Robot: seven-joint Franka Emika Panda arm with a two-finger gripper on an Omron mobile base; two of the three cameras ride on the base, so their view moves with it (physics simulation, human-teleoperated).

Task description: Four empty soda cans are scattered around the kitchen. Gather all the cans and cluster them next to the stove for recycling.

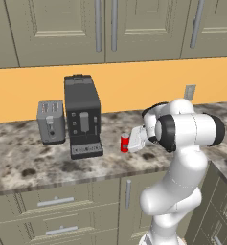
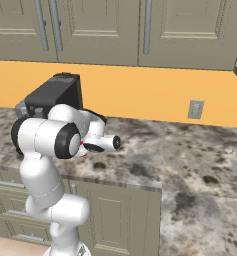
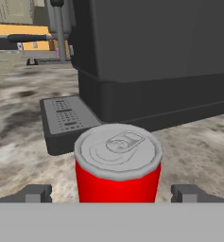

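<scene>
A red soda can (image 3: 117, 165) with a silver top stands upright on the marble counter, just right of the coffee machine's base. My gripper (image 3: 113, 194) is open and level with the can, which sits between the two fingertips (image 3: 37, 194) with a gap on each side. In the left base view the same can (image 1: 124, 143) peeks out to the left of my hand (image 1: 137, 138). In the right base view the forearm covers the can. The stove is out of view.
A tall black coffee machine (image 1: 83, 117) with a drip tray (image 3: 66, 120) stands right behind the can. A grey toaster (image 1: 51, 122) sits to its left. The counter (image 1: 28, 165) ends at a front edge above drawers. A wall outlet (image 1: 189, 92) is on the orange backsplash.
</scene>
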